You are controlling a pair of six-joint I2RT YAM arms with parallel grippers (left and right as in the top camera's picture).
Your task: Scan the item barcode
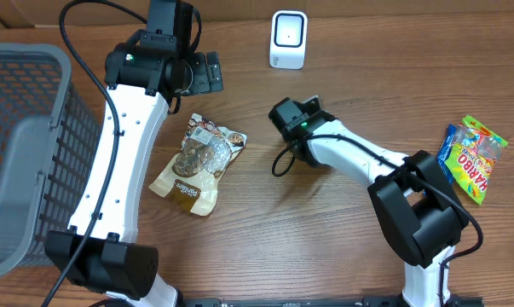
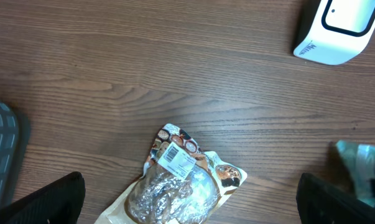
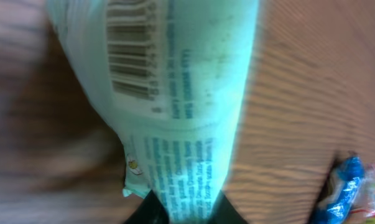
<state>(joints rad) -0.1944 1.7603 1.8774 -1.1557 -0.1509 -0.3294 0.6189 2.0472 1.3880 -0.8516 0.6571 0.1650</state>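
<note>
A pale green packet [image 3: 175,81] fills the right wrist view, its barcode [image 3: 134,59] facing the camera at the upper left. My right gripper [image 3: 187,210] is shut on the packet's lower end, one dark finger on each side. In the overhead view this gripper [image 1: 292,119] is low over the table, below the white scanner [image 1: 288,39], and hides the packet. A pale green shape [image 2: 361,167] at the right edge of the left wrist view may be the same packet. My left gripper [image 1: 207,73] hangs open to the scanner's left, holding nothing.
A brown snack pouch [image 1: 197,162] lies flat below the left gripper, its label [image 2: 176,160] up. A colourful candy bag [image 1: 474,158] lies at the far right. A grey basket [image 1: 26,145] stands at the left edge.
</note>
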